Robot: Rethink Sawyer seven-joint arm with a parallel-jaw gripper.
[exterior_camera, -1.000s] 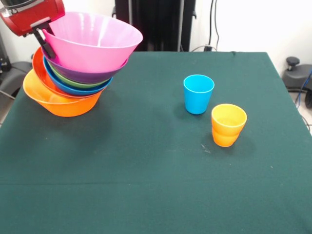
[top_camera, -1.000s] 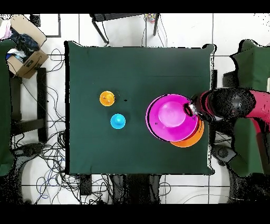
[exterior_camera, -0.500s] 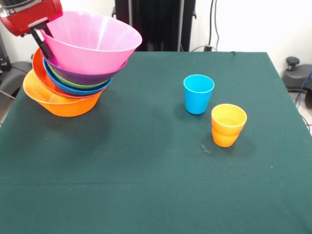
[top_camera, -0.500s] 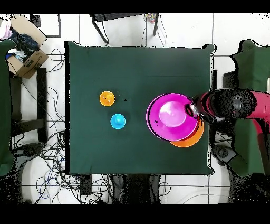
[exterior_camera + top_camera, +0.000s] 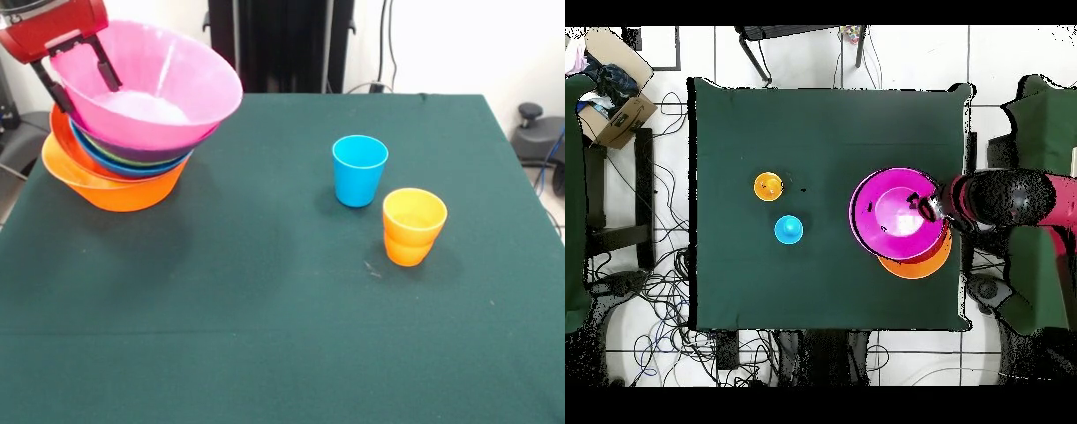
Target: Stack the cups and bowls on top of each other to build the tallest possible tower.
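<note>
Gripper [image 5: 75, 64] straddles the pink bowl's [image 5: 168, 97] rim, fingers spread, atop the tower [image 5: 110, 181]

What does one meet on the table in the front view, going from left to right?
The tower of bowls with the gripper astride the pink bowl's rim → blue cup → yellow-orange cup.

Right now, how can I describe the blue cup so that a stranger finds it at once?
On the green table, look away from the pile of bowls to the two small cups standing apart. The blue cup stands alone, upright and empty; its neighbour is a yellow-orange cup.
</note>
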